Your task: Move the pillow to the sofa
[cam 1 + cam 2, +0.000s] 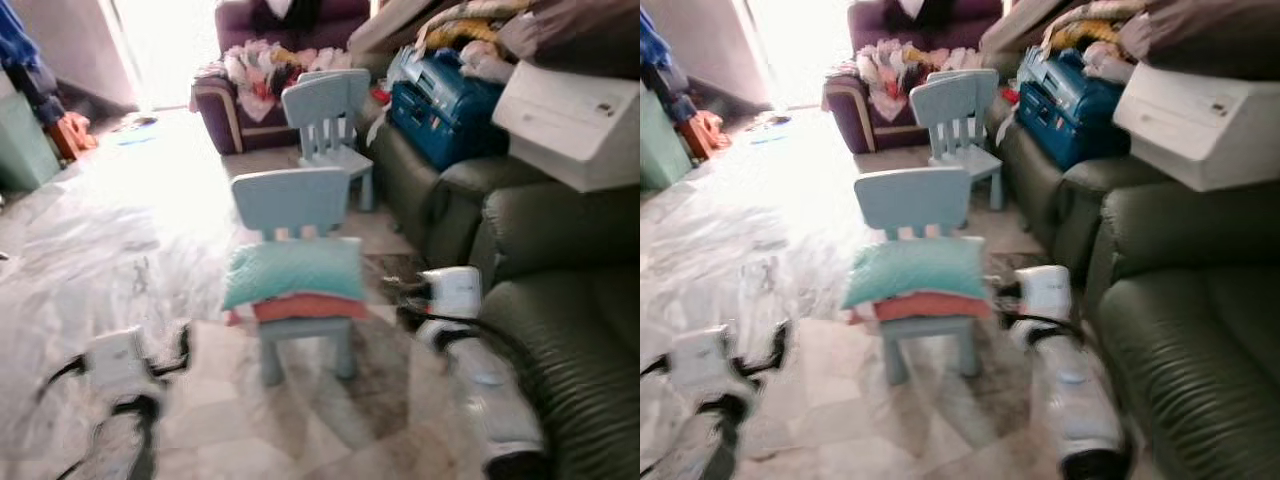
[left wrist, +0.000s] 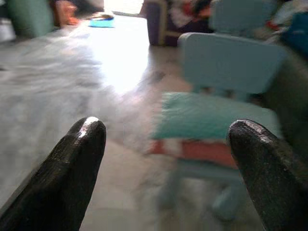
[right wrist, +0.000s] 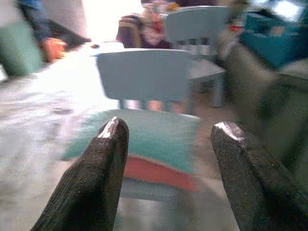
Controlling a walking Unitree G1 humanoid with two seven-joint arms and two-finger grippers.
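Pale marble floor (image 1: 120,240) runs ahead of me toward a bright doorway, with a dark green sofa (image 1: 560,280) along my right, its far seats piled with clutter. Just ahead stands a small light-blue chair (image 1: 297,250), and on its seat lies the teal pillow (image 1: 293,272), stacked on a red cushion (image 1: 300,307). A second blue chair (image 1: 330,125) stands further back. My left gripper (image 2: 166,159) and right gripper (image 3: 166,144) both point at the pillow, fingers spread wide, holding nothing, short of the chair.
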